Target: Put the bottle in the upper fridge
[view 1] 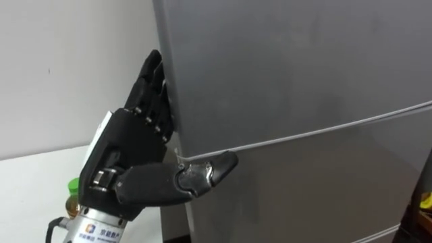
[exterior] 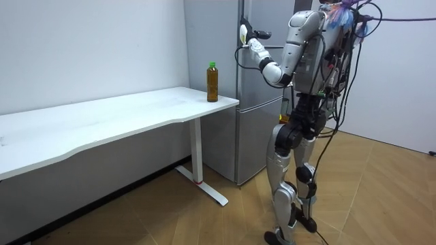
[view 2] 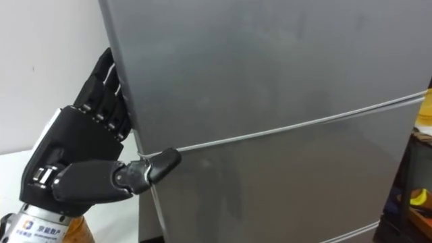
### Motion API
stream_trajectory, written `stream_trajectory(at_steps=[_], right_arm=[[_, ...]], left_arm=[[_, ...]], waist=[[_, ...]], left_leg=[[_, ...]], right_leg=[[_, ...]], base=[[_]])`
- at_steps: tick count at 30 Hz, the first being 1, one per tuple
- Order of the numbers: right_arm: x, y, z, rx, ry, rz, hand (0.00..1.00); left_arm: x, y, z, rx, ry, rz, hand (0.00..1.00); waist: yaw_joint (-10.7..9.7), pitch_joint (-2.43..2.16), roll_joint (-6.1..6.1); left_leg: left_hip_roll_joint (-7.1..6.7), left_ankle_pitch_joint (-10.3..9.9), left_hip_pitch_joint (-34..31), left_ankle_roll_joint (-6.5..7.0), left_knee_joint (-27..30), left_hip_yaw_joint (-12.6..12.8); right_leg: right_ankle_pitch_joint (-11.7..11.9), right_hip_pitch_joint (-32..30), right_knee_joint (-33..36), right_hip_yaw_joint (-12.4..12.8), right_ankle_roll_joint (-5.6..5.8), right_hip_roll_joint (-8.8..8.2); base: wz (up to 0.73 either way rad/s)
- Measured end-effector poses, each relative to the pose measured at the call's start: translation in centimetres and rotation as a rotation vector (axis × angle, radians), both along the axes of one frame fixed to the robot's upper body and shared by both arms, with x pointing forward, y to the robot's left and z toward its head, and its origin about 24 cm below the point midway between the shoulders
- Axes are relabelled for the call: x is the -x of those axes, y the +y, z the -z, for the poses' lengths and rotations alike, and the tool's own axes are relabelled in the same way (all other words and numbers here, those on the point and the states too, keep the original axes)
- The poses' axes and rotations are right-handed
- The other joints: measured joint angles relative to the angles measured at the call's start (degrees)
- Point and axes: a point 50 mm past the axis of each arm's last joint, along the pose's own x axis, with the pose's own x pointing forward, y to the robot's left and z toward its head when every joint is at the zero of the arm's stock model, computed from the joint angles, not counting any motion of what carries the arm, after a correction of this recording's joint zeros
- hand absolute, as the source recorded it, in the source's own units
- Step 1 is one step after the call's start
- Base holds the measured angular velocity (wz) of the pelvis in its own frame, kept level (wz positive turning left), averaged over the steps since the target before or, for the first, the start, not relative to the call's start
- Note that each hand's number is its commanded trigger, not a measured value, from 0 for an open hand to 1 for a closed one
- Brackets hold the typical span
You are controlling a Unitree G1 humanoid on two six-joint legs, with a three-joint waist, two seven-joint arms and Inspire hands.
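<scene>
A tall grey fridge has its upper door (view 1: 283,61) filling the view, with the seam to the lower door (view 1: 304,189) running across below it. My left hand (view 1: 128,155) is at the upper door's left edge. Its straight fingers lie up along the fridge's side and its thumb rests on the front at the seam. Nothing is held in it. The bottle (exterior: 212,82), amber with a green cap (view 1: 72,185), stands upright on the white table (exterior: 136,112) near its fridge-side corner, just below and behind my left wrist. In the room view I stand facing the fridge with the left arm raised.
The table runs along the white wall to the fridge's left. A dark stand with something yellow (view 1: 426,199) on it sits at the fridge's right. The floor behind me is wooden.
</scene>
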Motion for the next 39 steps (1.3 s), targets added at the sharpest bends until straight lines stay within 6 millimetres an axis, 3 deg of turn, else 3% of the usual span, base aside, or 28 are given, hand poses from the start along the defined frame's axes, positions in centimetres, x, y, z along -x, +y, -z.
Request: stream_trajectory(at_steps=[2, 16, 19, 20, 21, 22, 39], right_arm=[[0.0, 0.0, 0.0, 0.0, 0.0, 0.0, 0.0], [-0.3, -0.3, -0.1, -0.012, 0.001, -0.051, 0.0], [-0.3, -0.4, -0.2, -0.014, 0.004, -0.057, 0.0], [-0.3, -0.4, -0.2, -0.015, 0.003, -0.058, 0.0], [-0.3, -0.4, -0.2, -0.016, 0.002, -0.062, 0.0], [-0.3, -0.4, -0.2, -0.016, 0.002, -0.062, 0.0], [-0.2, -0.3, -0.1, -0.019, -0.001, -0.05, 0.0]], left_arm=[[0.0, 0.0, 0.0, 0.0, 0.0, 0.0, 1.0], [-0.1, 0.9, -0.1, 0.028, 0.01, -0.065, 1.0], [-0.1, 1.0, 0.0, 0.028, 0.012, -0.073, 0.84], [-0.1, 1.0, 0.0, 0.028, 0.015, -0.073, 0.64], [-0.1, 1.0, 0.0, 0.03, 0.017, -0.075, 0.51], [-0.1, 0.9, 0.0, 0.031, 0.018, -0.074, 0.03], [-0.1, 0.2, 0.1, 0.033, 0.015, -0.044, 0.0]], waist=[[-0.26, -0.02, 0.03], [-0.16, 0.19, 0.25], [-0.05, 0.19, 0.25], [-0.06, 0.19, 0.24], [-0.06, 0.2, 0.25], [-0.07, 0.2, 0.25], [0.2, 0.01, -0.05]], left_leg=[[0.0, 0.0, -0.03, 0.0, 0.01, -0.05], [-0.07, 0.0, 0.26, -0.01, -0.03, -0.33], [-0.08, 0.0, 0.36, -0.01, 0.01, -0.35], [-0.09, 0.0, 0.39, 0.0, 0.01, -0.35], [-0.12, 0.0, 0.35, 0.0, 0.03, -0.34], [-0.13, 0.0, 0.29, 0.0, 0.03, -0.33], [-0.73, 0.13, 0.33, 0.22, 0.05, -0.18]], right_leg=[[0.01, 0.11, -0.41, -0.31, 0.01, 0.01], [0.04, 1.5, -0.6, -0.37, 0.06, -0.07], [0.04, 1.4, -0.56, -0.39, 0.06, -0.09], [0.04, 1.35, -0.55, -0.39, 0.06, -0.11], [0.03, 1.3, -0.56, -0.37, 0.07, -0.13], [0.03, 1.2, -0.54, -0.25, 0.08, -0.13], [0.01, 1.11, -0.43, 0.94, 0.48, -0.55]], base=[[0.07], [0.05], [0.0], [0.0], [0.0], [0.0], [0.0]])
